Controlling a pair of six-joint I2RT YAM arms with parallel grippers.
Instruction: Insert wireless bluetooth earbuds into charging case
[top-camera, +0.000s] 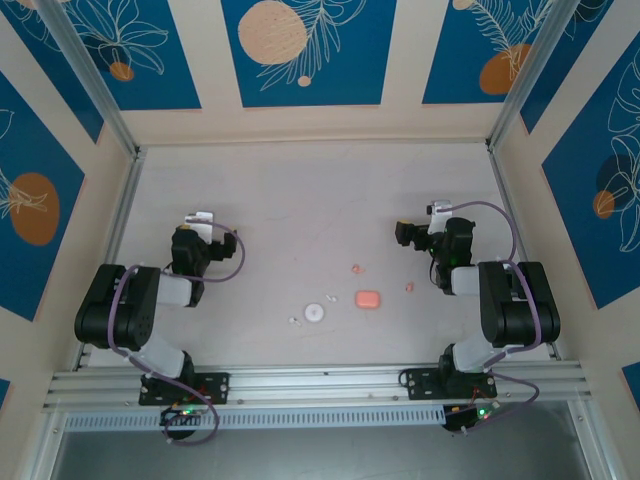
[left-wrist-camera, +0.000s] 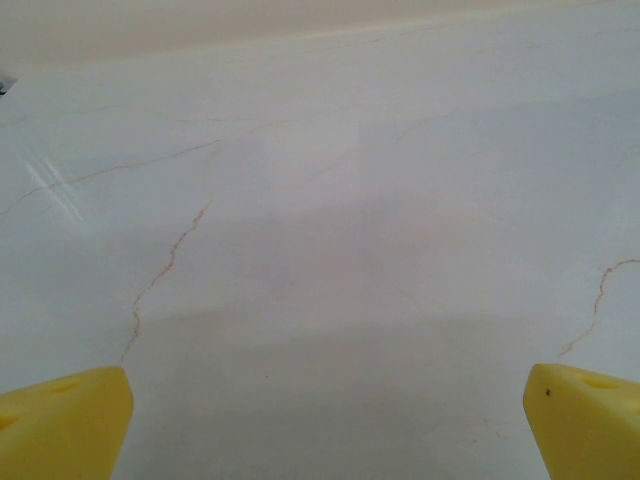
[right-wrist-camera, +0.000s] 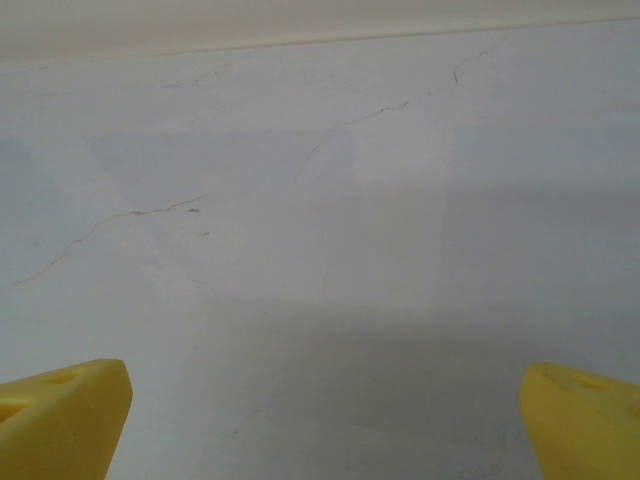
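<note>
**Ann:** Four tiny earbuds are scattered mid-table, in the front half of the table (top-camera: 300, 190)! The far pink earbud (top-camera: 356, 268) sits just beyond the pink case (top-camera: 368, 299). The right pink earbud (top-camera: 408, 287) lies off to that case's right. Two white specks look like the other pair. The left white earbud (top-camera: 292, 320) is just beside the round white case (top-camera: 316, 312), and the middle white earbud (top-camera: 330, 297) is between the two cases.

**Bo:** And nobody's holding anything! The left gripper (left-wrist-camera: 328, 400) has its yellow fingers (left-wrist-camera: 65, 425) spread wide over bare tabletop. The right gripper (right-wrist-camera: 325, 400) is gaping and empty too. From above, the left one sits well off to the left of the cluster. The right one is just beyond its right end.

**Ann:** How will those buds handle?

**Bo:** I'd say featherweight, hard, smooth and rounded. They're likely to roll or squirt out of a sloppy pinch. I'd come in low, straddle one across its middle and close gently.

**Ann:** And the cases?

**Bo:** They look light as well, so they may skid when a bud is pressed in. The spare gripper could steady one. Whether the lids are open is too small to tell.
</note>
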